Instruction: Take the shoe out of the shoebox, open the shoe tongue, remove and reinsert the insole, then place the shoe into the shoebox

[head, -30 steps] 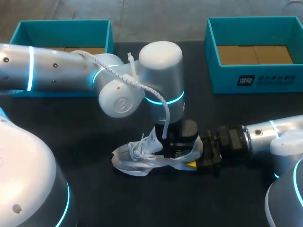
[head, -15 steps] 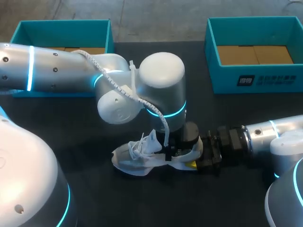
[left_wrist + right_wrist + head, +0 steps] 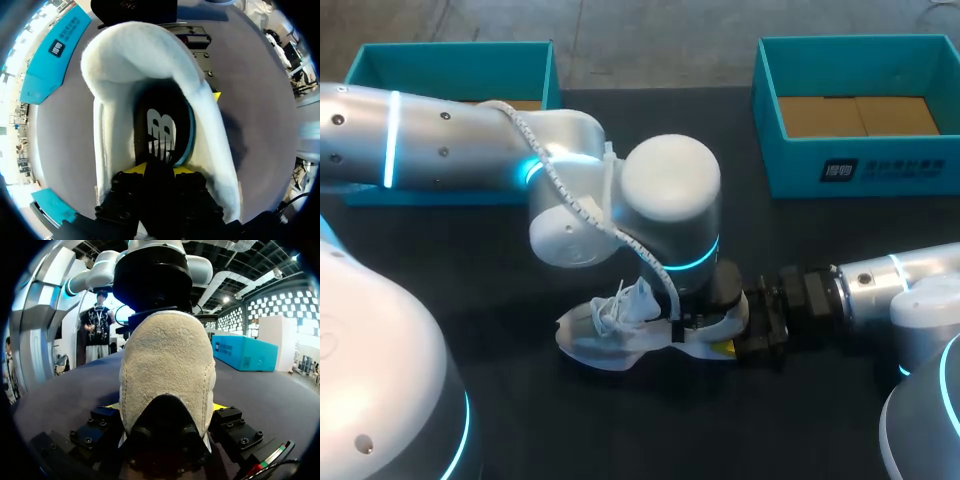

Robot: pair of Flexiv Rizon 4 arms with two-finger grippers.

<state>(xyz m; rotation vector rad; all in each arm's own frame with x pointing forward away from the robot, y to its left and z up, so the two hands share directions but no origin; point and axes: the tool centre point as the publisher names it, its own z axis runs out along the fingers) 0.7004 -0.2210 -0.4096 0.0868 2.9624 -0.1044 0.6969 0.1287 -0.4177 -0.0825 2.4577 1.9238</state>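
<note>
Squarely on the black table (image 3: 500, 270) stands the pale shoe (image 3: 620, 335), toe left, heel right. Its dark insole (image 3: 161, 132) shows inside. The left gripper (image 3: 159, 170), down in the opening, seems pinched on it (a cramped view). The right gripper (image 3: 166, 407) clamps the heel from both sides. Farther back stand two teal boxes: the left shoebox (image 3: 450, 50) and the right shoebox (image 3: 880, 172).

- Dim light on the dark counter (image 3: 480, 280); cyan rings glow on left arm (image 3: 440, 150), right arm (image 3: 905, 275).
- Shoe (image 3: 115, 75) bright outside, dark inside; soft shadow beside it.
</note>
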